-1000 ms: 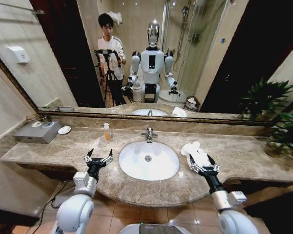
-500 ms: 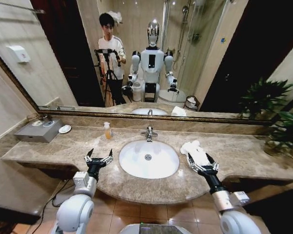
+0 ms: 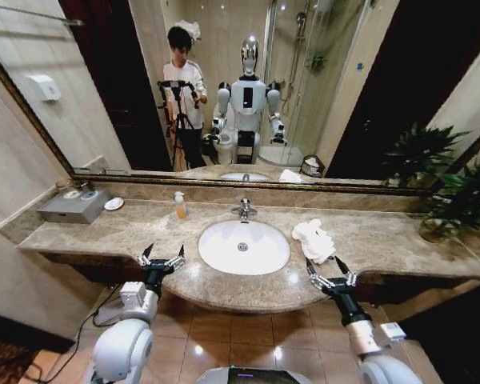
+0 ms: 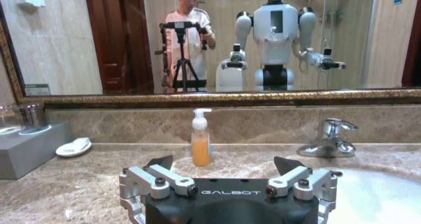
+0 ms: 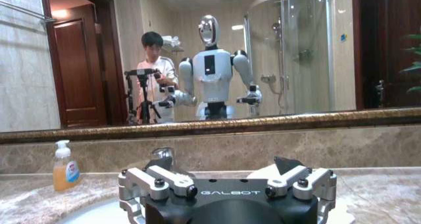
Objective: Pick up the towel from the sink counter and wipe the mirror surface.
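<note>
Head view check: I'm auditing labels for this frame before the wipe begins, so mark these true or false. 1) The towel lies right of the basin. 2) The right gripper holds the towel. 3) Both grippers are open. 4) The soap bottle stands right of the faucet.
1) True: the towel lies on the sink counter, right of the basin.
2) False: the right gripper is open, short of the towel.
3) True: the left gripper is open too.
4) False: the soap bottle stands left of the faucet.
</note>
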